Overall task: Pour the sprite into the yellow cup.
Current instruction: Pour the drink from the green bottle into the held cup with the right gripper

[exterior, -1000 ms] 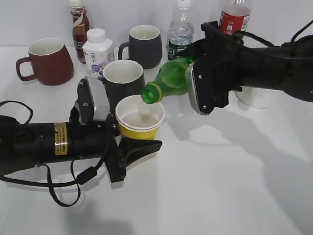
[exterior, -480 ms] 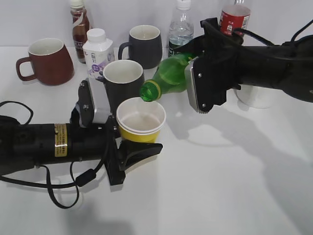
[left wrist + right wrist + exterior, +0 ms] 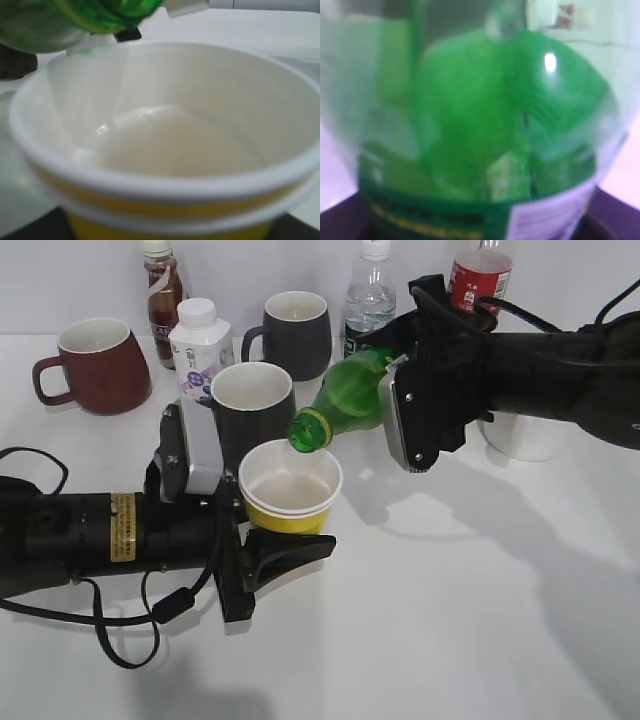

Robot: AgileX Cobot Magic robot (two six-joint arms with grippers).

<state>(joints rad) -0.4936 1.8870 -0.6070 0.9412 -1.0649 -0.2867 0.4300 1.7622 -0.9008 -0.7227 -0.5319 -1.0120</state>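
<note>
My right gripper (image 3: 400, 390) is shut on the sprite (image 3: 345, 403), a green bottle tilted mouth-down to the left; its open mouth hangs just above the far rim of the yellow cup (image 3: 289, 492). The bottle fills the right wrist view (image 3: 480, 125). My left gripper (image 3: 270, 530) is shut on the yellow cup and holds it upright over the table. In the left wrist view the cup (image 3: 165, 150) fills the frame, with a little clear liquid at its bottom and the bottle's neck (image 3: 100, 15) above its far edge.
Behind the cup stand a dark mug (image 3: 252, 405), another dark mug (image 3: 295, 332), a white milk bottle (image 3: 200, 345), a dark red mug (image 3: 95, 365), a brown drink bottle (image 3: 162, 290), a clear water bottle (image 3: 370, 300), a cola bottle (image 3: 480, 275) and a white cup (image 3: 520, 435).
The bottle has tipped slightly more steeply. The cup has shifted a little.
</note>
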